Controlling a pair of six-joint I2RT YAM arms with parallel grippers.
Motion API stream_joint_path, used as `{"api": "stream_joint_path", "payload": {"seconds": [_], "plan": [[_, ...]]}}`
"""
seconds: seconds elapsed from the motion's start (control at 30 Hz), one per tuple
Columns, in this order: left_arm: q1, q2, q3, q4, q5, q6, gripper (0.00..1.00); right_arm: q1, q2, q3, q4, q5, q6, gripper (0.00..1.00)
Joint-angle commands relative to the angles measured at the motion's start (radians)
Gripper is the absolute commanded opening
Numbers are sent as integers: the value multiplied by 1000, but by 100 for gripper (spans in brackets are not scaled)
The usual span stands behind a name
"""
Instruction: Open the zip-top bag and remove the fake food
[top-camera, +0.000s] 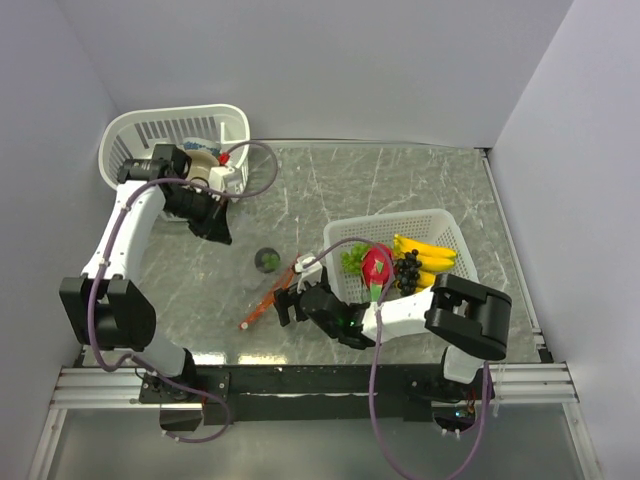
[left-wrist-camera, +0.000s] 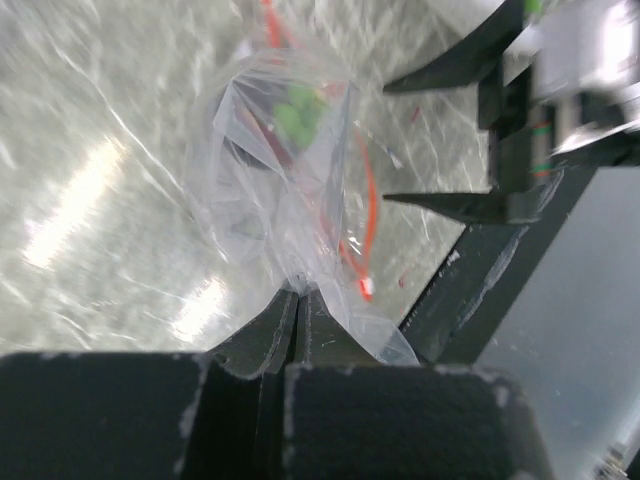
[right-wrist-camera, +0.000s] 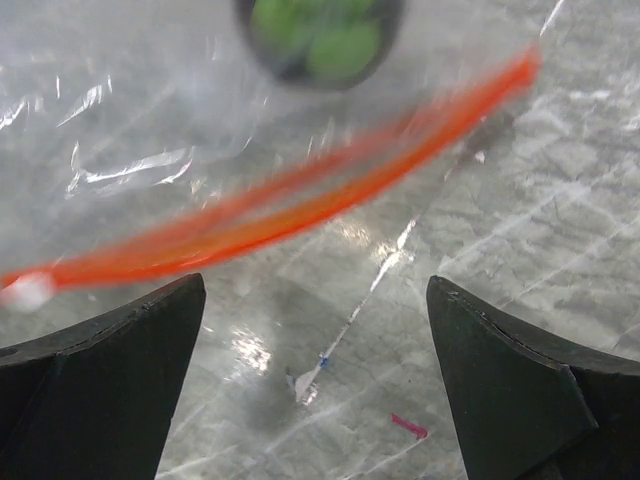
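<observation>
Top view: the zip-top bag (top-camera: 262, 278) hangs from the left gripper, wrapping green fake food (top-camera: 268, 261).
Left wrist: your left end effector (left-wrist-camera: 298, 305) pinches thin, probably slippery film near that food.
Right wrist: your right end effector (right-wrist-camera: 315, 380) gapes empty; take the likely stiffer zip strip (right-wrist-camera: 300, 215) beside the food.

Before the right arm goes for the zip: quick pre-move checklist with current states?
1. Hold: left gripper pinches the zip-top bag: ok, shut on the plastic at its near edge.
2. Clearance: right gripper open: ok, jaws wide apart.
3. Alignment: zip strip between the right fingers: not ok, it lies just beyond the tips.
4. Zip sealed or parted: cannot tell, the strip is blurred.
5. Fake food to remove: ok, a green piece shows through the plastic.
</observation>
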Motion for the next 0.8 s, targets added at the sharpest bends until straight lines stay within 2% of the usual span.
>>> {"api": "stream_joint_path", "payload": {"seconds": [0.0, 0.07, 0.2, 0.33, 0.5, 0.77], "plan": [[-43, -69, 115, -43, 15, -42, 1, 9, 30, 34, 18, 22, 9, 100], [-51, -79, 115, -36, 4, -30, 1, 9, 34, 37, 24, 18, 6, 100], [-49, -26, -27, -30, -23, 24, 1, 11, 46, 46, 27, 19, 7, 100], [-26, 9, -182, 113, -100, 22, 1, 11, 54, 52, 24, 21, 0, 100], [69, 97, -222, 170, -150, 53, 1, 11, 76, 65, 24, 27, -26, 100], [124, 151, -337, 380, -394, 56, 1, -8, 141, 129, 24, 18, -63, 100]]}}
